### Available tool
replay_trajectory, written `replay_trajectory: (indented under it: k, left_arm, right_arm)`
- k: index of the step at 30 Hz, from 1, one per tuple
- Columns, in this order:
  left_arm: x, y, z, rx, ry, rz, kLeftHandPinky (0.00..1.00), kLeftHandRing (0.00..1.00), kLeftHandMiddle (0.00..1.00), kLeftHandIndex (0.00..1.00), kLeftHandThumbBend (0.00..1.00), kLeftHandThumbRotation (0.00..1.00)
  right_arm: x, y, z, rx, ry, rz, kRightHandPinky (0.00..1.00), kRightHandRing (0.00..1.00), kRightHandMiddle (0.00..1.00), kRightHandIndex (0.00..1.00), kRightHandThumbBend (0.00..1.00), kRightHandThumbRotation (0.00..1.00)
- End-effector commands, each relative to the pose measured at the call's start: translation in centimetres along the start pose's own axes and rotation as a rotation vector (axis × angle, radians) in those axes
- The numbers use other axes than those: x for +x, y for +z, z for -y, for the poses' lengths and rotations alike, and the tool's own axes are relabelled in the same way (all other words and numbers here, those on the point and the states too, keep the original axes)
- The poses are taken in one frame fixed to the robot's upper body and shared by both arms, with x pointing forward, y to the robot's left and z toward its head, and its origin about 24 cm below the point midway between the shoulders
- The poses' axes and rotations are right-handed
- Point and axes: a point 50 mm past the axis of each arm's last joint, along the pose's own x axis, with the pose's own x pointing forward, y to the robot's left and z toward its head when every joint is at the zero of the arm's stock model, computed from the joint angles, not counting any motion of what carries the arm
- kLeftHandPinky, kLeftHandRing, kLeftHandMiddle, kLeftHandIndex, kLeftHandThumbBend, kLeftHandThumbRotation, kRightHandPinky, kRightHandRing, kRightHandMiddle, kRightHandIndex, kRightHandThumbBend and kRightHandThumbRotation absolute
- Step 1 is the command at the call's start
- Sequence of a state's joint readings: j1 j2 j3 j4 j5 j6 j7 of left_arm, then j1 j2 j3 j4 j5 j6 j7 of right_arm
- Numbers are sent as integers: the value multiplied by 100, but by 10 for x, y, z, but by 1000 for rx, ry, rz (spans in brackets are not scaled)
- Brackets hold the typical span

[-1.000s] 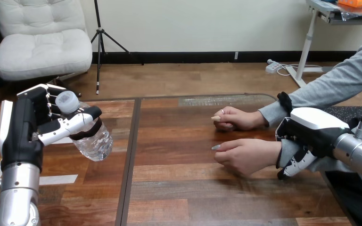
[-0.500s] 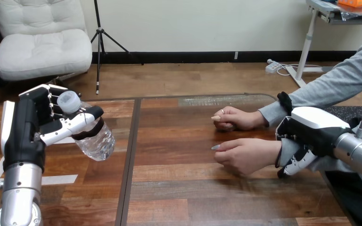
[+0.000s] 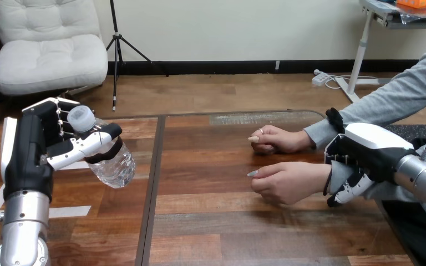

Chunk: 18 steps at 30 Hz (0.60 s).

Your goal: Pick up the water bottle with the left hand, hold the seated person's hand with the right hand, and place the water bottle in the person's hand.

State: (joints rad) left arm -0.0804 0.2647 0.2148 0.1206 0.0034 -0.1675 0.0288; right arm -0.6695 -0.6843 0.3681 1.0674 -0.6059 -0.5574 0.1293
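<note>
One clear white-capped water bottle (image 3: 111, 166) gripped w/ left hand (image 3: 39, 147); right hand (image 3: 366, 152) grips wrist (image 3: 323, 178)

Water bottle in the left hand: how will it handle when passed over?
Probably light and squashy: the water bottle looks thin, clear plastic. Smooth and round, so it might slip or roll; the left hand holds it tilted, near its neck.

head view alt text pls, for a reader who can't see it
The robot's left hand holds a clear water bottle tilted above the wooden table. Its right hand is curled round the wrist of the person's nearer hand, resting on the table.
</note>
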Motion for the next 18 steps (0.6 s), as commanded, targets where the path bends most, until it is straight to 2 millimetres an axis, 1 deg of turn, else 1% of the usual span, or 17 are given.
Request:
replay_trajectory:
  k: [1,18]
  left_arm:
    - [12,29,-1,-6,18,131,32,37,40,40,74,0]
    - [12,27,-3,-1,20,130,32,37,40,40,74,0]
  right_arm:
    - [0,6,44,-16,-137,34,29,33,37,37,81,0]
    - [0,6,43,-13,-128,31,29,33,38,37,80,0]
